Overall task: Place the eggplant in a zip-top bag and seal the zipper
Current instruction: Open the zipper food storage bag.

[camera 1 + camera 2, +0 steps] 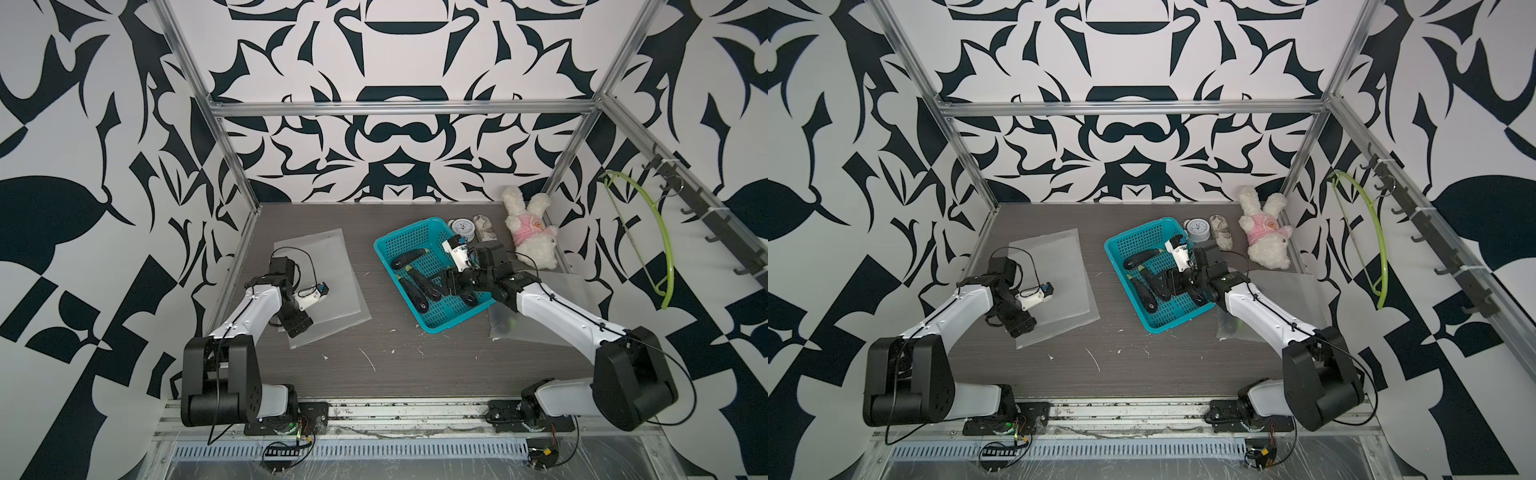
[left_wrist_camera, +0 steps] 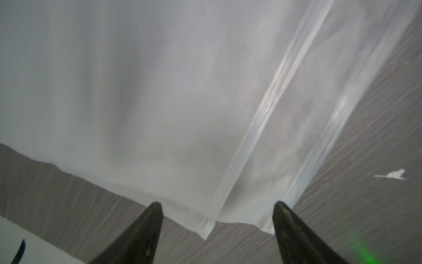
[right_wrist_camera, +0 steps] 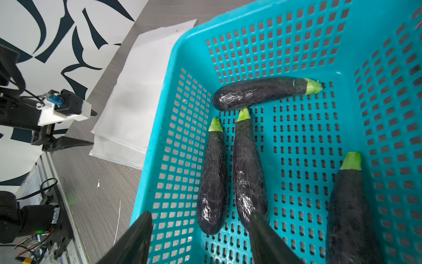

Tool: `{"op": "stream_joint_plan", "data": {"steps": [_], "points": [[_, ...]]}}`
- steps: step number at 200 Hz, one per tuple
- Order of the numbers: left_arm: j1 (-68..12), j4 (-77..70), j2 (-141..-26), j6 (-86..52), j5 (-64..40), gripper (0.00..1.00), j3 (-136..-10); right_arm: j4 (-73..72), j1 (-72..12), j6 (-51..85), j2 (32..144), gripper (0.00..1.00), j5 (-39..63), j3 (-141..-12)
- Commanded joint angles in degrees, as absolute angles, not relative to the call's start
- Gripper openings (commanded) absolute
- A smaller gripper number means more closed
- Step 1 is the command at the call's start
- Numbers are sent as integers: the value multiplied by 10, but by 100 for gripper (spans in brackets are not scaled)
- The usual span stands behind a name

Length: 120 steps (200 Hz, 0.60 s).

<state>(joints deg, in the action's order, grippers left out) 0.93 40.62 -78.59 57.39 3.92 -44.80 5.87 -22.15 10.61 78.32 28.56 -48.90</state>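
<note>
left gripper (image 2: 218, 203) hangs over the near corner of the top zip-top bag (image 2: 137, 91), which lies flat on a stack at the left of the table (image 1: 415, 365). its jaws are apart and empty, and the end of the zipper strip (image 2: 262, 118) shows between them. right gripper (image 3: 200, 213), right of centre, hovers over the teal basket (image 3: 159, 109), jaws apart, holding nothing. four eggplants lie inside. an eggplant pair (image 3: 213, 182) sits side by side under the claw, and one fingertip may be brushing it, hard to tell.
</note>
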Motion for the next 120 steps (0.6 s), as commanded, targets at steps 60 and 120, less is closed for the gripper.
{"op": "stream_joint_plan", "data": {"steps": [60, 120], "points": [[25, 323, -808, 648, 46, 71, -417, 28, -221, 119, 791, 66, 309, -484], [25, 323, -810, 637, 34, 42, -424, 33, -218, 123, 798, 64, 314, -486]]}}
